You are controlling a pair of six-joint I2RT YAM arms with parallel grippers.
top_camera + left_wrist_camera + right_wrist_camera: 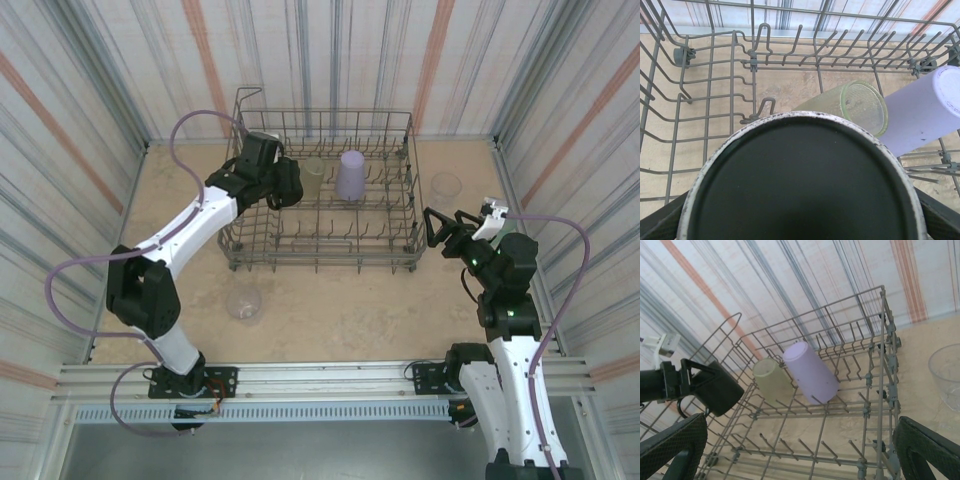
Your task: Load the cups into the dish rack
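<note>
Over the dish rack's (320, 262) left half, the left end effector (280, 182) grips the dark mug (800, 185), probably to seat it on tines beside the upended, draining olive-yellow tumbler (860, 107) and lavender tumbler (925, 115), while the right end effector (437, 230) hangs released beside the rack's right wall.

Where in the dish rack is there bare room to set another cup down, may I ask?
Bare: near rows of the dish rack, in front of the cups, and the far right corner beyond the lavender cup. Crowded: far middle and left, with olive-yellow cup, lavender cup and dark mug.
</note>
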